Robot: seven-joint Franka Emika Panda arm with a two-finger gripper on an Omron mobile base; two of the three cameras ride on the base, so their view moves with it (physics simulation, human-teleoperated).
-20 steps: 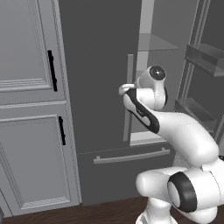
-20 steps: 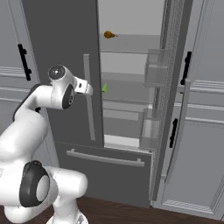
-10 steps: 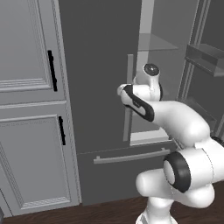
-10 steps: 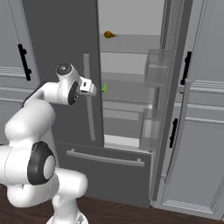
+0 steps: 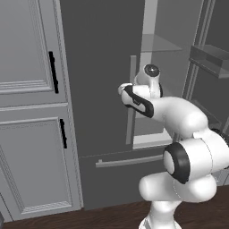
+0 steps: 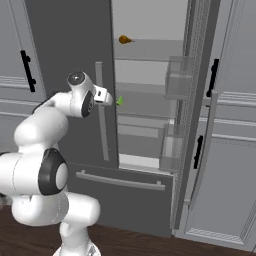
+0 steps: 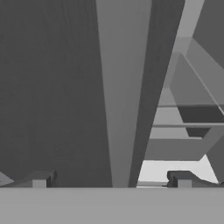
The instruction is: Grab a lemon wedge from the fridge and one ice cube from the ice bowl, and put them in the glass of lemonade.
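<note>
Light-grey panelled cabinets flank the tall dark-grey fridge, right door swung open on pale shelves. Gripper fingers spread, straddling the closed door's light-grey bar handle. Small orange object on upper shelf

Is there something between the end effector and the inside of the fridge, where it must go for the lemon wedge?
Yes. The closed left door's bar handle stands directly before the end effector. The fridge is open only on the right, past that handle. I cannot identify the lemon wedge.
</note>
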